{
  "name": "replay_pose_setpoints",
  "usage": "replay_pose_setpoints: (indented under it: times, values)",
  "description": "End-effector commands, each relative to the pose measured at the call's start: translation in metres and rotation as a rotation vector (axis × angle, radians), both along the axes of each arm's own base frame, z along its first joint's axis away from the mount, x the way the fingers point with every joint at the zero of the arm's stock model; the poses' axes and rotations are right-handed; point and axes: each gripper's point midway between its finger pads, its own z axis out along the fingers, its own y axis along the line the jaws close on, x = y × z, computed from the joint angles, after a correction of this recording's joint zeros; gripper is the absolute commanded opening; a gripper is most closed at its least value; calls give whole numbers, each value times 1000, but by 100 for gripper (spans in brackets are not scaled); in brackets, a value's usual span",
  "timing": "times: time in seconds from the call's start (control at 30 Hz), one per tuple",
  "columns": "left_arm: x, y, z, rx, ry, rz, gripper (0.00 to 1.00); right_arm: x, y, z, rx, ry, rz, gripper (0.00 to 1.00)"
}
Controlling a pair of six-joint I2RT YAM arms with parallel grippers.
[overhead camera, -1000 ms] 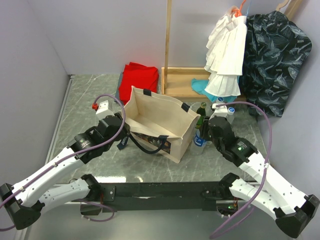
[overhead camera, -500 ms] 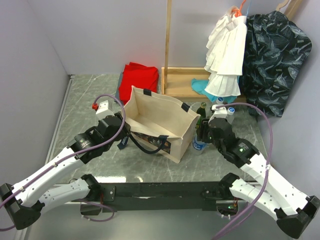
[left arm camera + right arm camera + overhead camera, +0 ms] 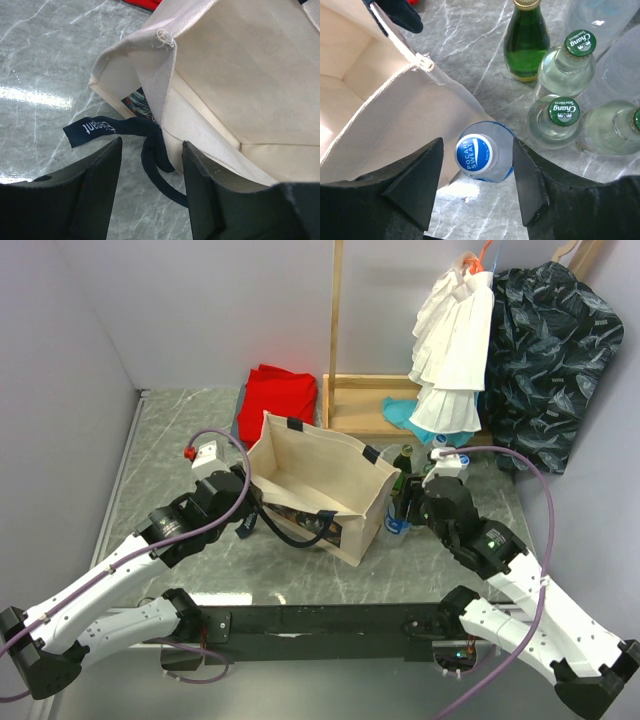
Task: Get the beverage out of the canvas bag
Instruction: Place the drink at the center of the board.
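Left gripper [image 3: 151,145]: jaws moderately wide, clamping nothing. It sits high at the near-left corner of the canvas bag [image 3: 320,462]. A loop of the navy strap handle [image 3: 152,162] lies in the gap between the fingers; whether it touches them, cannot tell.

Right gripper [image 3: 477,145]: jaws parted, one finger on each side of the Pocari Sweat bottle [image 3: 475,154]. There is a clear gap on the bottle's left side and the other finger is very close on its right. The bottle is not lifted.

Pocari Sweat bottle: upright on the marble table [image 3: 180,430], outside the bag and just beside its right wall.

Canvas bag: upright, mouth open, centre of table. The interior in view is bare beige floor and walls.

Right of the bag, farther off: green glass bottle [image 3: 526,42] and Chang bottles [image 3: 563,111], standing close together.

Far: red folded cloth [image 3: 278,395] at far left, wooden stand [image 3: 360,400] behind the bag, hanging white garment [image 3: 452,350] at far right.
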Motion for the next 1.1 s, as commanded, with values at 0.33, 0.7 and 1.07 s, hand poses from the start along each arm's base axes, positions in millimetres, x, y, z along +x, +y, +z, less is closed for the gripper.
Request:
replay_pose_setpoints:
  times: [0.33, 0.7, 1.07]
  values:
    - [0, 0, 16, -22, -42, -13, 64, 4, -17, 59, 26, -147, -72, 87]
    - [-3, 8, 24, -25, -64, 0, 76, 8, -36, 92, 24, -240, -160, 100]
    - [-5, 19, 36, -35, -89, 47, 99, 16, -35, 108, 9, -280, -162, 100]
